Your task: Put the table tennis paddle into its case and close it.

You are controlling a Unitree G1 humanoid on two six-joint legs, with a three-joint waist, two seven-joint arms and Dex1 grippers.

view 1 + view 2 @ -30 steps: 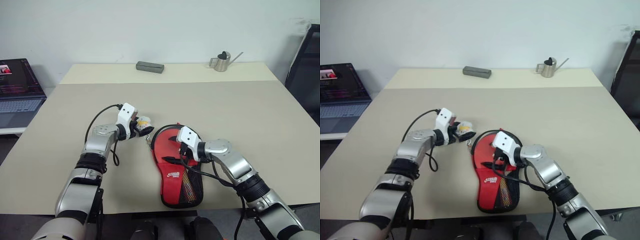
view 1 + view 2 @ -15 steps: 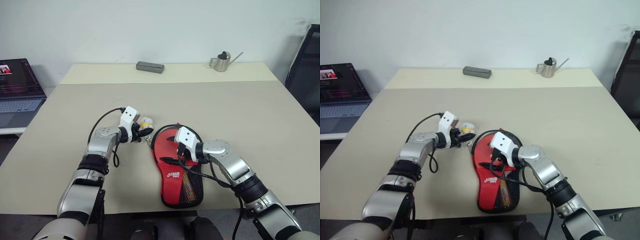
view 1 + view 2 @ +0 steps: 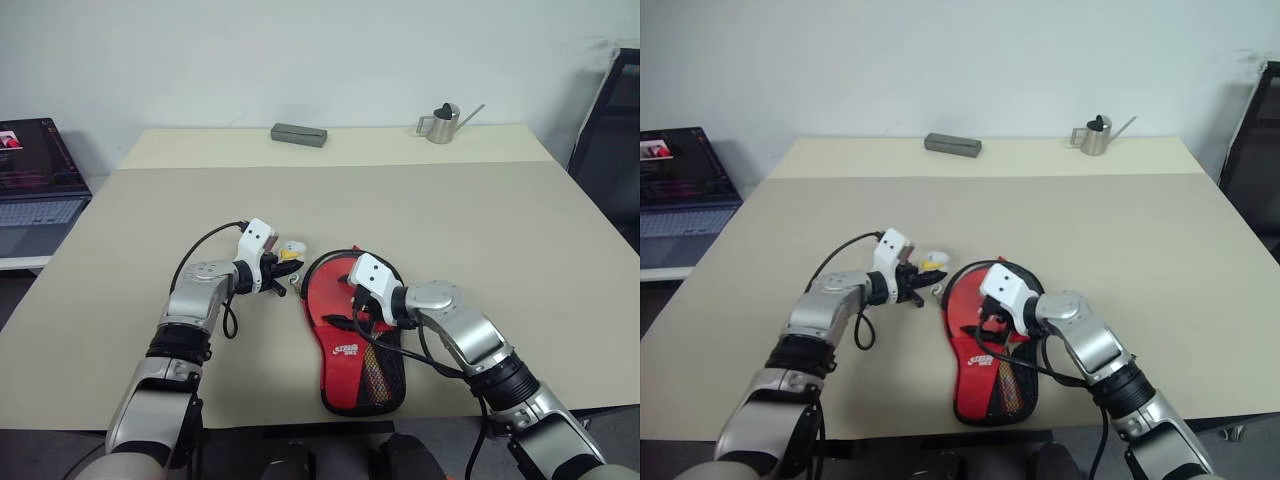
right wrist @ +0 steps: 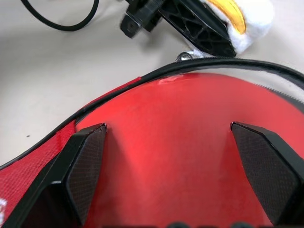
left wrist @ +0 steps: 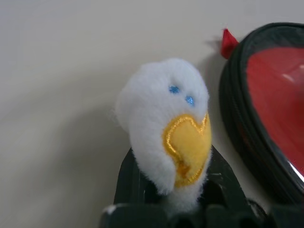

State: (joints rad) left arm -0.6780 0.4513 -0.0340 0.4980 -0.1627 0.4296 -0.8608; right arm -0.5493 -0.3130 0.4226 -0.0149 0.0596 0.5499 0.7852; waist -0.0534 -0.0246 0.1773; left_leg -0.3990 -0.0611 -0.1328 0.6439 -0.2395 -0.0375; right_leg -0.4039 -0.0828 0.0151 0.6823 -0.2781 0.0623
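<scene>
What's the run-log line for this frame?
left claw: shut on charm | right claw: open over paddle | case: unzipped

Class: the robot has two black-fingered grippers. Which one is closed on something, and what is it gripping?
The left gripper is shut on the small white-and-yellow plush charm. The right gripper stands open, its fingers spread over the red face inside the black fabric case.

We see bare table (image 3: pixel 480 215) ahead and right, free to pass | 2 far obstacles: grey block (image 3: pixel 300 134), small metal can (image 3: pixel 440 123) | near: open case (image 3: pixel 350 335) under right gripper (image 3: pixel 352 306), charm (image 3: pixel 291 248) probably touching left gripper (image 3: pixel 284 268).
</scene>
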